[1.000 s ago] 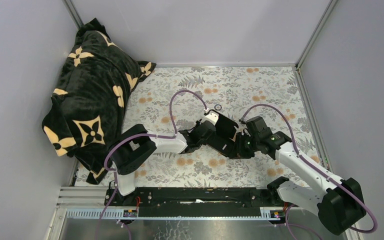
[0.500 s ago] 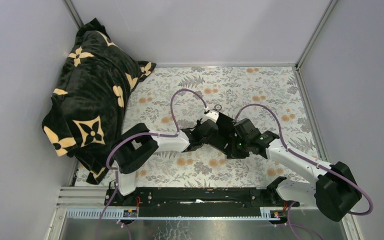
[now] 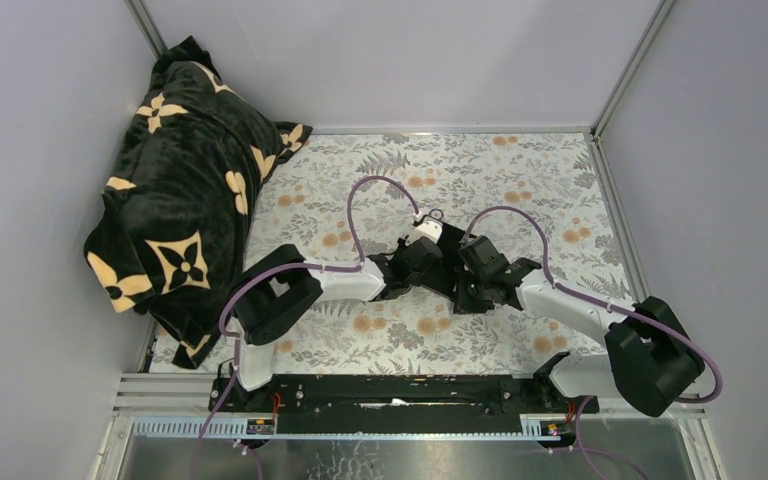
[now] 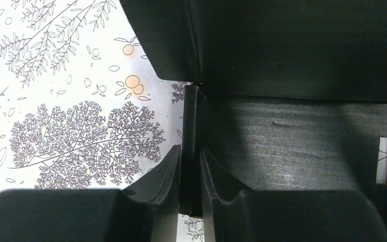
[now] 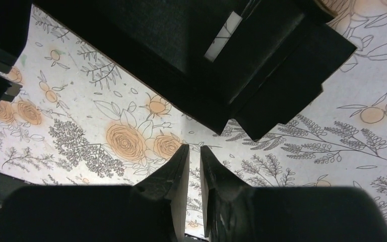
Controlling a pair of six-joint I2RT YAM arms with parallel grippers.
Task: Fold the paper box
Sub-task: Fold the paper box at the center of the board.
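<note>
The left claw (image 4: pixel 190 157) clamps a thin upright edge of the paper box (image 4: pixel 292 136), which sits mid-tabletop (image 3: pixel 520 180) between the arms, mostly hidden from above by black wrists. The right claw (image 5: pixel 194 154) is clenched empty just short of it.

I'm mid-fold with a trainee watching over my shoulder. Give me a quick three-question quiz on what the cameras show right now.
1. True or false: the left gripper is clamped on a thin card edge of the paper box.
2. Where does the black flower-patterned blanket lie? A) far left corner B) far right corner C) under the box
3. What, if anything, sits between the fingers of the right gripper?

Key
1. True.
2. A.
3. Nothing. The fingers are nearly together over the floral tablecloth, with the box just beyond their tips.
</note>
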